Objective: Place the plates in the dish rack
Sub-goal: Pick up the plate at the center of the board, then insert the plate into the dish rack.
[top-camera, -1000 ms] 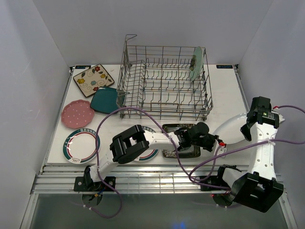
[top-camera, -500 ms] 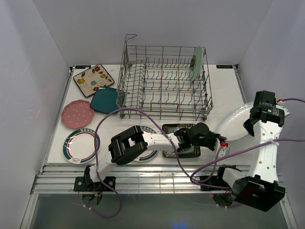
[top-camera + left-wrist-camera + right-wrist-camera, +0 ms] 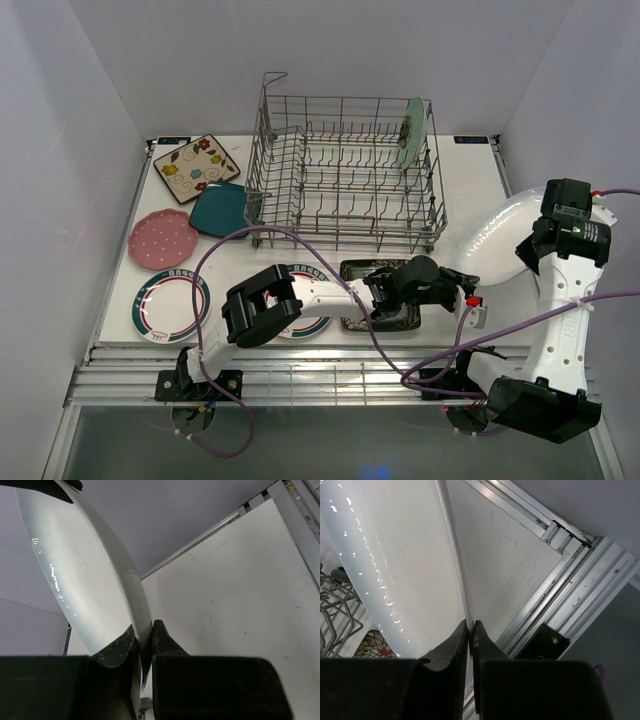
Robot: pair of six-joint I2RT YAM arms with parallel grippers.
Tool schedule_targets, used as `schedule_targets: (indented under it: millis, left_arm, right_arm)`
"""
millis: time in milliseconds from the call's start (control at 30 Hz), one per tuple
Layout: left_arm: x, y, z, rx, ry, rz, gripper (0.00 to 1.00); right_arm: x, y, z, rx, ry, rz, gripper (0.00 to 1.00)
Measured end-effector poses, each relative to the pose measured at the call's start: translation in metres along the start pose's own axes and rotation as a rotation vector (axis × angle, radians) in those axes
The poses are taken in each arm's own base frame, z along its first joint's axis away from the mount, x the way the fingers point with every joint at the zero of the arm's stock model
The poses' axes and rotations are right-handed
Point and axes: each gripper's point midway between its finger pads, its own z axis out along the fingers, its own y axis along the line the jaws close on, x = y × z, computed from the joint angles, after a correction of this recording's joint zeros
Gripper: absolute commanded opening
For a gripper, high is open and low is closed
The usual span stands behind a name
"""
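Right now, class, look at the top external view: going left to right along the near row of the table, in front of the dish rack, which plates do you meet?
green-rimmed round plate → second green-rimmed round plate → black floral square plate → plain white plate

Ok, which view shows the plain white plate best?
Top external: nearly the whole plain white plate shows, tilted. The wrist views show only part of it, pinched in the left gripper and right gripper.
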Motion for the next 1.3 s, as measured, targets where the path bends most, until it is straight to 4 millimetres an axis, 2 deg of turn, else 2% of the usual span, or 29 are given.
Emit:
schedule_targets:
  millis: [200, 467, 833, 967, 1200, 1300]
  left_arm:
    - [-0.005, 0.019, -0.005, -0.067, 0.012, 0.03, 0.0]
    - [0.001, 0.033, -0.013, -0.153, 0.047, 0.078, 0.0]
    - [0.011, 0.074, -0.04, -0.289, 0.119, 0.088, 0.0]
    - [0.021, 0.086, -0.055, -0.313, 0.149, 0.076, 0.0]
    - [0.027, 0.104, -0.09, -0.368, 0.2, 0.024, 0.0]
    - [0.031, 0.106, -0.096, -0.38, 0.216, 0.009, 0.0]
  right_arm:
    - [-0.012, 0.009, -0.014, -0.06, -0.034, -0.012, 0.08]
    - [-0.016, 0.031, -0.025, -0.135, -0.047, -0.072, 0.08]
    - [-0.03, 0.086, -0.05, -0.224, -0.135, -0.192, 0.08]
    - [-0.029, 0.106, -0.055, -0.254, -0.146, -0.214, 0.08]
    - [-0.025, 0.147, -0.07, -0.314, -0.121, -0.283, 0.08]
    - [-0.022, 0.157, -0.071, -0.328, -0.115, -0.304, 0.08]
